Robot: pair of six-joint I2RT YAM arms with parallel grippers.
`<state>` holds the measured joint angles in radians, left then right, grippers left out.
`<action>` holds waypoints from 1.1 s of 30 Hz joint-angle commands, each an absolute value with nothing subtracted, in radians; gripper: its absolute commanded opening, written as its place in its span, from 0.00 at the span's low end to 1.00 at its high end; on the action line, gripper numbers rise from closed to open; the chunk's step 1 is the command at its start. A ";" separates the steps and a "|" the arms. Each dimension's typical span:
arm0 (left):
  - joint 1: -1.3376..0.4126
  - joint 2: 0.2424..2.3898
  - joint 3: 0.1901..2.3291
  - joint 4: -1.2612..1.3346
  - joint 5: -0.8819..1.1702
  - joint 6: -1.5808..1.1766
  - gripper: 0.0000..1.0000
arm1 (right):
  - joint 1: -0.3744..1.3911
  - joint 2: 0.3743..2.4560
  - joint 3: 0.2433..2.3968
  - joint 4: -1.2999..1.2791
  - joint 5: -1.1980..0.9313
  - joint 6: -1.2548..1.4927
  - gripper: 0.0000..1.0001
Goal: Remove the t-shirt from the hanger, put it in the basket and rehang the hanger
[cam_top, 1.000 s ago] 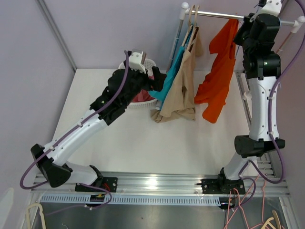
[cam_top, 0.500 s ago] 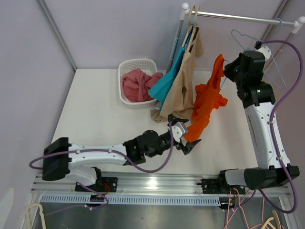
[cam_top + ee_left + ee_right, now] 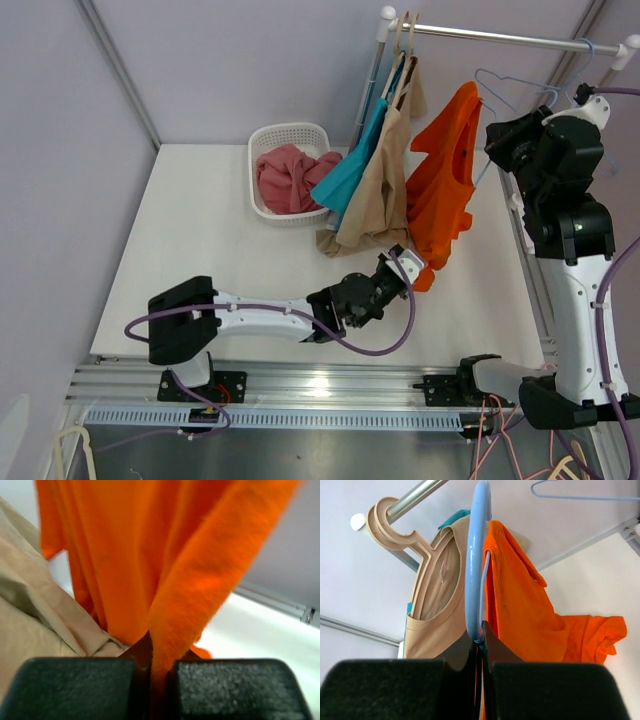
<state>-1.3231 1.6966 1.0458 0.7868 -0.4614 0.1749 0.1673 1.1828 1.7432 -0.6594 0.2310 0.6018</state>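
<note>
The orange t-shirt [image 3: 440, 185] hangs in the air on a light blue hanger [image 3: 476, 565], right of the rail's other clothes. My right gripper [image 3: 481, 647] is shut on the hanger's neck, and it shows in the top view [image 3: 497, 140] beside the shirt's shoulder. Well above the table, my left gripper [image 3: 415, 266] is shut on the shirt's bottom hem. The left wrist view shows a fold of the orange t-shirt [image 3: 190, 595] pinched between the black pads, with my left gripper [image 3: 159, 677] closed tight.
A beige top [image 3: 378, 190] and a teal one [image 3: 350, 170] hang on tan hangers [image 3: 395, 522] from the metal rail [image 3: 500, 40]. An empty blue hanger [image 3: 515, 82] hangs further right. A white basket [image 3: 262, 140] with pink cloth stands at the back.
My left arm swung from the basket to the shirt's hem and its jaws closed on it. My right gripper took the hanger off the rail, dipped, then rose a little.
</note>
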 commanded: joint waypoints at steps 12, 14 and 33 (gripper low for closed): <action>-1.779 1.555 0.666 1.497 -0.579 0.488 0.01 | -0.222 1.451 2.038 -0.770 -0.389 0.727 0.00; -1.842 1.708 0.710 1.615 -0.671 0.599 0.01 | -0.271 1.586 2.208 -0.860 -0.530 0.742 0.00; -1.680 1.410 0.586 1.370 -0.580 0.296 0.01 | -0.350 1.426 2.003 -0.836 -0.584 0.665 0.00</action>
<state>-1.6379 1.4536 0.5652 1.3163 -0.6720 0.3721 -0.3546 1.4052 2.0109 -0.9871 -0.5587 0.6170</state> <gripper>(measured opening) 0.007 0.034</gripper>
